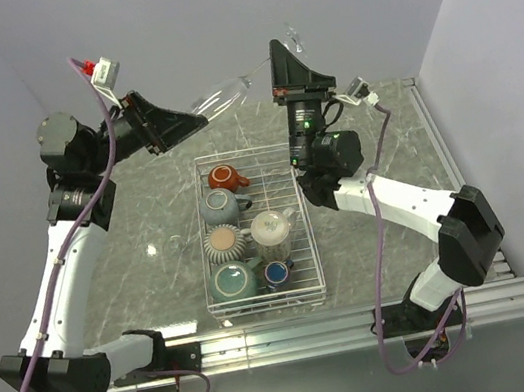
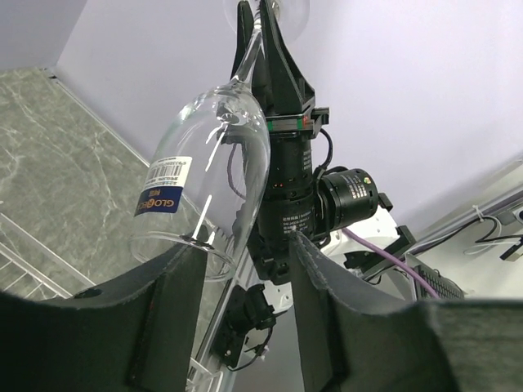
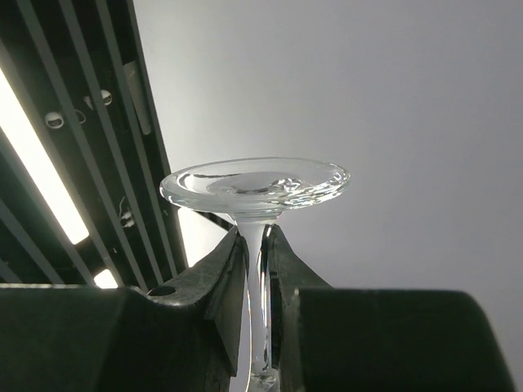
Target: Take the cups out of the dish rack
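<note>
A clear stemmed glass [image 1: 224,93] is held in the air, lying almost on its side, at 12 o'clock of the dish rack [image 1: 310,248] in the top view. Its stem [image 3: 256,310] is clamped between the closed jaws of the right gripper [image 3: 255,237], just under the round foot [image 3: 255,184], which is turned up toward the ceiling. The bowl [image 2: 204,171] points toward 9 o'clock, where it is met by the left gripper [image 1: 198,118]. In the left wrist view the jaws of that gripper are seen standing apart: the rim of the bowl is set against the inner edge of one finger [image 2: 163,327], while the other finger [image 2: 327,327] is kept clear of the glass, so no grip is closed there. A dark label [image 2: 163,189] is stuck on the bowl (a barcode is printed above it).

The rack is placed on the grey marbled table [image 1: 122,210], between the two arms. Six cups are left in it: a red-brown mug [image 1: 225,176] at 12 o'clock, a grey-teal mug [image 1: 218,206] below it, a ribbed beige cup [image 1: 223,242] at 9 o'clock, a pale mug [image 1: 270,227] near the centre, a second grey-teal mug [image 1: 231,281] at 7 o'clock and a small dark-blue cup [image 1: 276,273] just beside it.
</note>
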Controlling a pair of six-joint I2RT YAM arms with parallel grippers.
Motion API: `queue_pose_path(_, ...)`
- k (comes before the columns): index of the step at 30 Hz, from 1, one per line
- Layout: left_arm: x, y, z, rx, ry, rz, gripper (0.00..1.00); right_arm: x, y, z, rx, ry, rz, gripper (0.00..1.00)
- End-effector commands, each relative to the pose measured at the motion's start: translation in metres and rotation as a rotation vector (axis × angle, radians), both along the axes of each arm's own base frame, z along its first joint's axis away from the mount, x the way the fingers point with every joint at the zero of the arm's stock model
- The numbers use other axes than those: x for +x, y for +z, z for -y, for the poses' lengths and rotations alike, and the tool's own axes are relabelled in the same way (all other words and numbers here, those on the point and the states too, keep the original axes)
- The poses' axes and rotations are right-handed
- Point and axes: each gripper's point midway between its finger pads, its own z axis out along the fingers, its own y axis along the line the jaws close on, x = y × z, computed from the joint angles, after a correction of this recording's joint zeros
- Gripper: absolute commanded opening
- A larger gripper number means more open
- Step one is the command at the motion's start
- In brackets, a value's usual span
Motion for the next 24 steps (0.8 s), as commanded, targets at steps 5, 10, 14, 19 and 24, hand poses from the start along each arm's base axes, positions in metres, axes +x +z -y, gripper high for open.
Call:
queue_pose_path(5,0.008,0.014,-0.002,-0.024,0.057,0.027,0.42,-0.024,0.013,0.009,0.135,0.077,0.091,0.0)
queue_pose_path(10,0.023,0.015,-0.01,-0.033,0.122,0.0,0.28,-0.022,-0.015,-0.007,0.105,0.121,0.056,0.0)
queue_pose_path(14,0.03,0.01,-0.016,-0.027,0.159,-0.013,0.16,-0.019,-0.034,-0.013,0.093,0.138,0.018,0.0)
queue_pose_path(19,0.039,0.004,-0.023,-0.015,0.198,-0.015,0.02,-0.013,-0.054,-0.024,0.058,0.164,-0.021,0.0)
queue_pose_path(24,0.046,-0.002,-0.029,0.003,0.21,-0.001,0.0,-0.007,-0.071,-0.03,0.018,0.159,-0.058,0.07)
